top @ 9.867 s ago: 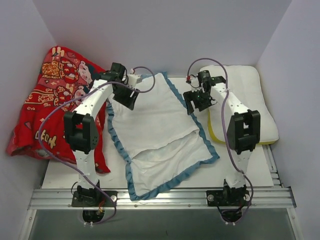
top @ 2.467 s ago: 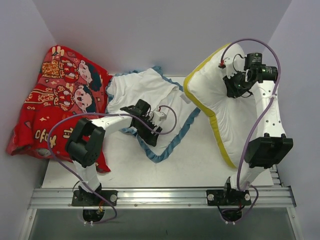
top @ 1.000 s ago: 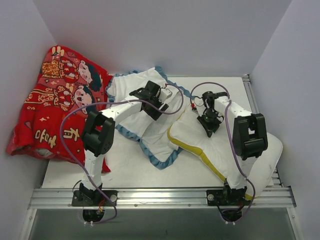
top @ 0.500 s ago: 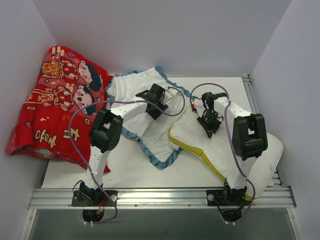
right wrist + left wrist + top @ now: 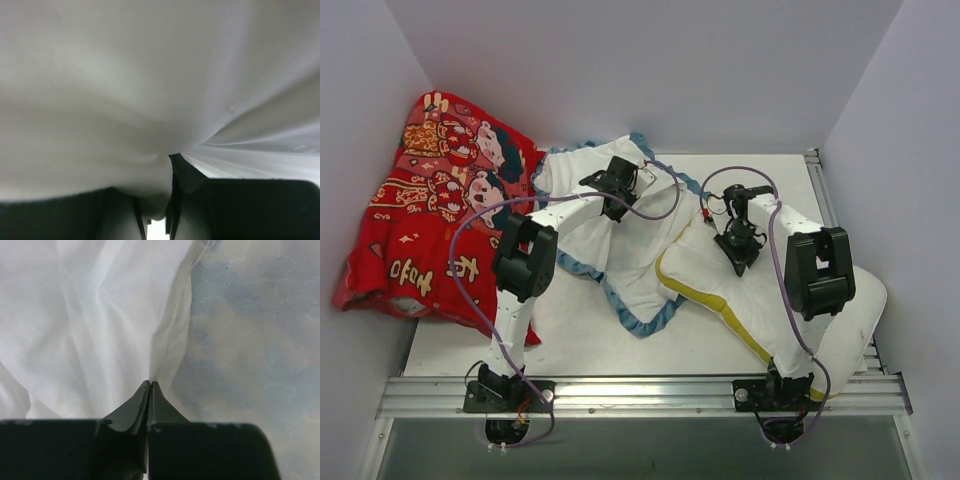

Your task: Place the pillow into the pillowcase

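The pillowcase (image 5: 640,240) lies crumpled at mid-table, white side out, with blue ruffled trim along its edges. My left gripper (image 5: 614,208) is over its far part, shut on a thin fold of the cloth. In the left wrist view the black jaws meet at the left gripper (image 5: 150,384), pinching the pillowcase (image 5: 100,315); faint blue print shows through on the right. The white pillow (image 5: 790,300) with yellow piping lies to the right, its left end overlapping the pillowcase. My right gripper (image 5: 740,255) is shut on that end. Pillow (image 5: 150,75) fabric bulges between the right gripper (image 5: 167,180) jaws.
A red cartoon-figure cloth (image 5: 430,210) is heaped against the left wall. White walls close in the back and both sides. A metal rail (image 5: 640,395) with the arm bases runs along the near edge. Bare table (image 5: 580,340) shows in front of the pillowcase.
My left gripper has moved to the right and down over the pillowcase and closed on a fold of it. The right arm and pillow have moved toward the near edge.
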`<state>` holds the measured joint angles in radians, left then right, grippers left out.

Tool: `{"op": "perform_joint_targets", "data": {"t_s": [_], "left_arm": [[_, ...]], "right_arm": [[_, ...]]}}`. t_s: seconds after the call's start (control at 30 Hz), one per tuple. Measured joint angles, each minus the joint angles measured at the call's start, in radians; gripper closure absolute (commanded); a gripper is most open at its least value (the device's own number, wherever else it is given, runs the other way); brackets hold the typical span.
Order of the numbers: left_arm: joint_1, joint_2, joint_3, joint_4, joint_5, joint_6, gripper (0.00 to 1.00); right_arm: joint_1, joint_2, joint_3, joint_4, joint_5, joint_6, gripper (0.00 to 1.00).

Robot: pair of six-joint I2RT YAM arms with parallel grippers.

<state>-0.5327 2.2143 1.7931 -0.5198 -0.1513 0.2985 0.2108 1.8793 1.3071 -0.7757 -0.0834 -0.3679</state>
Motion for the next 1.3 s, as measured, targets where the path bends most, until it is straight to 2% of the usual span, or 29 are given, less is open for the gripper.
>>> {"op": "perform_joint_targets", "data": {"t_s": [0.13,0.27,0.57,0.9,1.07,1.3], "left_arm": [[0.001,-0.005,0.0,-0.006,0.057,-0.001,1.0],[0.008,-0.029,0.0,-0.028,0.173,-0.019,1.0],[0.028,-0.167,-0.048,-0.09,0.423,-0.053,1.0],[0.0,-0.214,-0.095,-0.117,0.635,-0.161,1.0],[-0.008,-0.294,-0.121,-0.134,0.664,-0.186,1.0],[0.024,-0.405,-0.126,-0.15,0.693,-0.193,1.0]], "right_arm": [[0.0,-0.01,-0.005,0.003,-0.003,-0.003,1.0],[-0.001,-0.067,-0.019,-0.006,-0.031,-0.025,1.0],[-0.007,-0.333,0.019,-0.108,-0.122,-0.079,1.0],[0.0,-0.372,0.03,-0.117,-0.301,-0.113,1.0],[0.12,-0.428,-0.069,-0.079,-0.32,-0.193,1.0],[0.317,-0.424,-0.188,-0.035,-0.308,-0.281,1.0]]}}
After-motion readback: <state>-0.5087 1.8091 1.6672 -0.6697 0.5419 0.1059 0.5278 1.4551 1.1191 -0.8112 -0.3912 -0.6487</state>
